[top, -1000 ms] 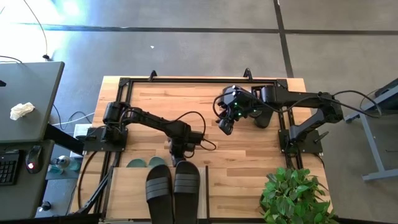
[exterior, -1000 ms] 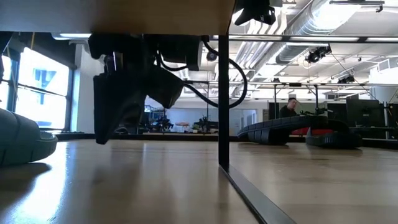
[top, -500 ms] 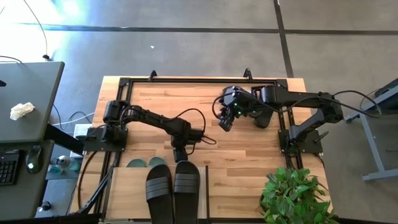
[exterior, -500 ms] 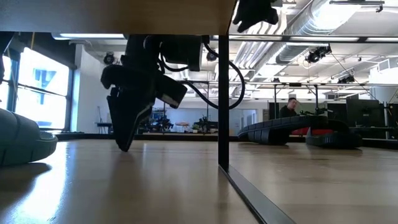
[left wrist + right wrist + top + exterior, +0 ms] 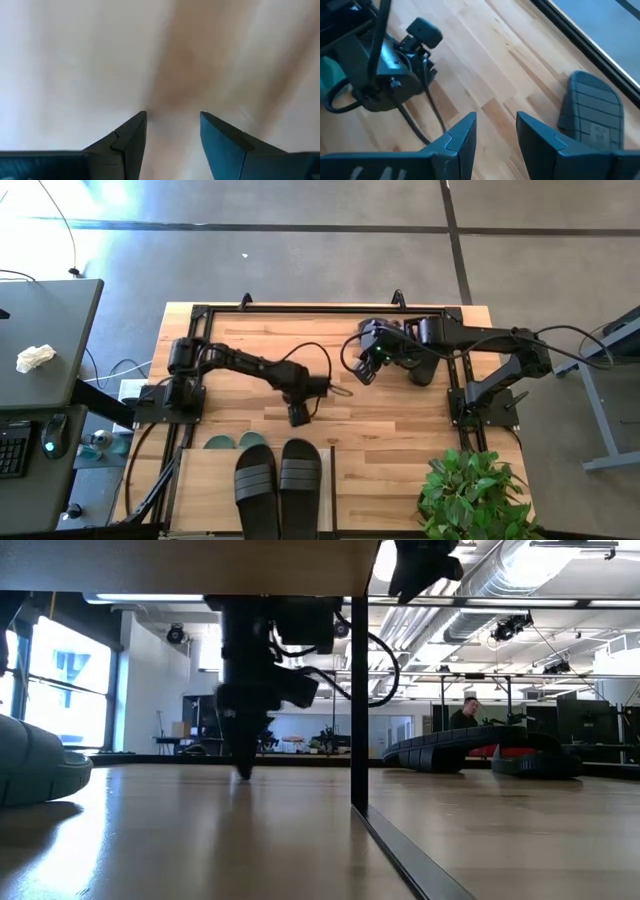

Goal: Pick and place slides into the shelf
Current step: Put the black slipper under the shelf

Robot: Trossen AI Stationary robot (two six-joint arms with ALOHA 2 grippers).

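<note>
Left to right, seen from above. At the near-left corner of the light wooden desk (image 5: pixel 250 355) the low light-wood shelf with its dark metal frame (image 5: pixel 205 485) carries a pair of black open-toe rubber slides with wide straps (image 5: pixel 278 485) side by side on its top board. The toes of a muted sage-green pair of rubber slides (image 5: pixel 237 442) show at the shelf's far edge on the lower level, presumably already stowed there.

The left gripper (image 5: pixel 299 414) hangs just beyond the shelf, near the toe of the black pair and apart from it. Its wrist view shows the fingers (image 5: pixel 131 136) partly open, a clear gap between them with only bare wood beyond, so they hold nothing. This placement suggests an arm free to leave the shelf.

The right gripper (image 5: pixel 365 372) sits near the middle of the desk, toward the far edge. Its fingers (image 5: pixel 464 131) are parted by a moderate gap and grip nothing. A further black rubber slide (image 5: pixel 590 110) lies sole-up just beside them, probably the next to be picked. The level view shows two dark slides (image 5: pixel 485 752) resting on the desk there.
</note>
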